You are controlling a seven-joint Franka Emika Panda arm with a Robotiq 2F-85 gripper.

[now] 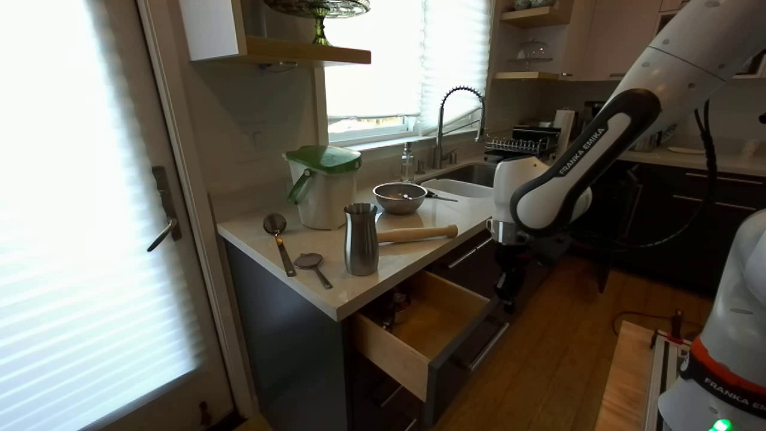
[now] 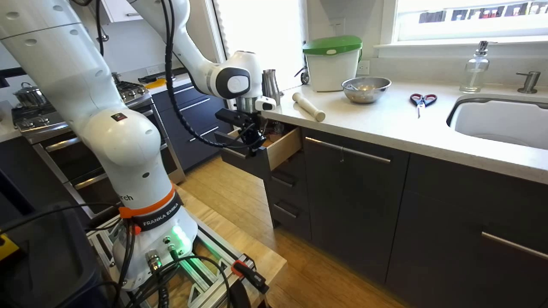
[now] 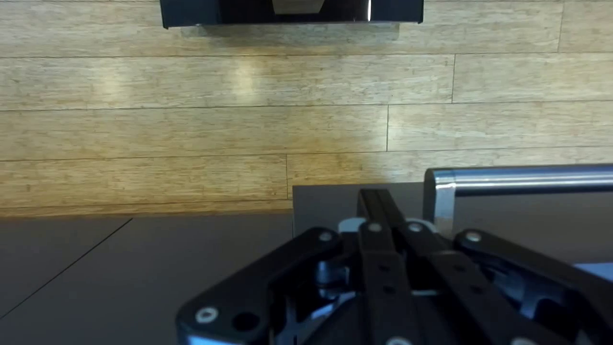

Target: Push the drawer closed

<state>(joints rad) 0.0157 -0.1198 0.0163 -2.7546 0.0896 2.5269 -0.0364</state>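
The drawer is pulled out from under the counter. Its dark front panel and light wood inner box show in an exterior view, with dark metallic items inside. The front also shows in an exterior view and in the wrist view. Its slim bar handle lies right of the fingers in the wrist view. My gripper is shut and empty, fingertips together. In both exterior views the gripper is at the front panel's end nearest the neighbouring cabinet. I cannot tell whether it touches the panel.
The white counter overhangs the drawer. On it stand a metal cup, a wooden roller, a metal bowl, strainers and a green-lidded bin. A dark cabinet front stands beside the drawer.
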